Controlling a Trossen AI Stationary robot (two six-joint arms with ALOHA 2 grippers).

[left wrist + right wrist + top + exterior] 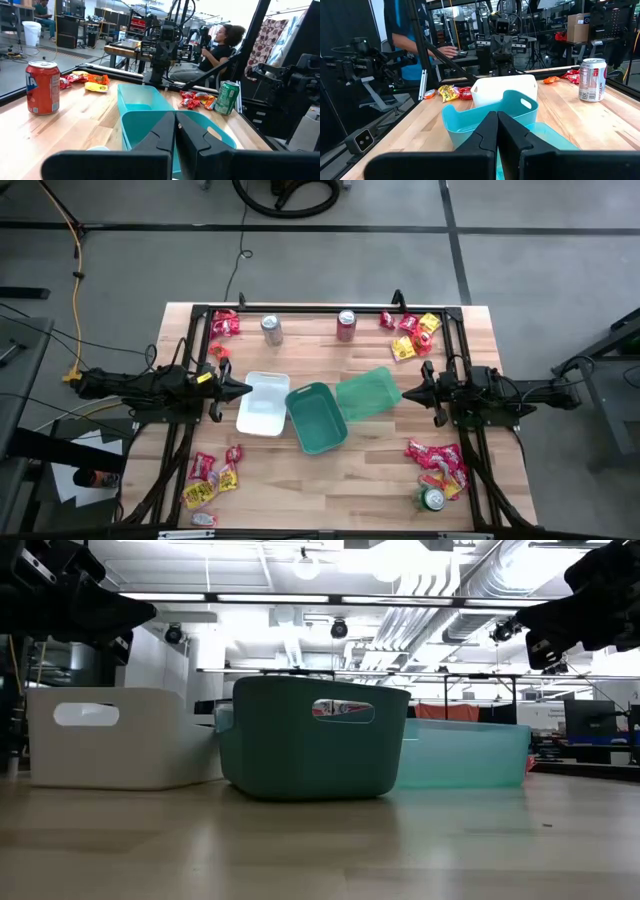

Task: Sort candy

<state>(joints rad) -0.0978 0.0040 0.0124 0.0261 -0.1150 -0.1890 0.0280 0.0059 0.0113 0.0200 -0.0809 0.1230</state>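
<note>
Both hands, left hand (243, 389) and right hand (408, 393), hover pressed together and empty beside three central trays (318, 418), seemingly awaiting candy (437, 460) heaped at the desk (380, 465) corners.

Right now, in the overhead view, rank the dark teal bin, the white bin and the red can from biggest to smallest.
1. dark teal bin: largest.
2. white bin: a bit smaller, though the teal bin covers one edge, so this is close.
3. red can: by far the smallest.

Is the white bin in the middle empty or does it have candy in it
Empty. The high view shows the white bin's bare floor; the candy lies in piles at the table's corners.
</note>
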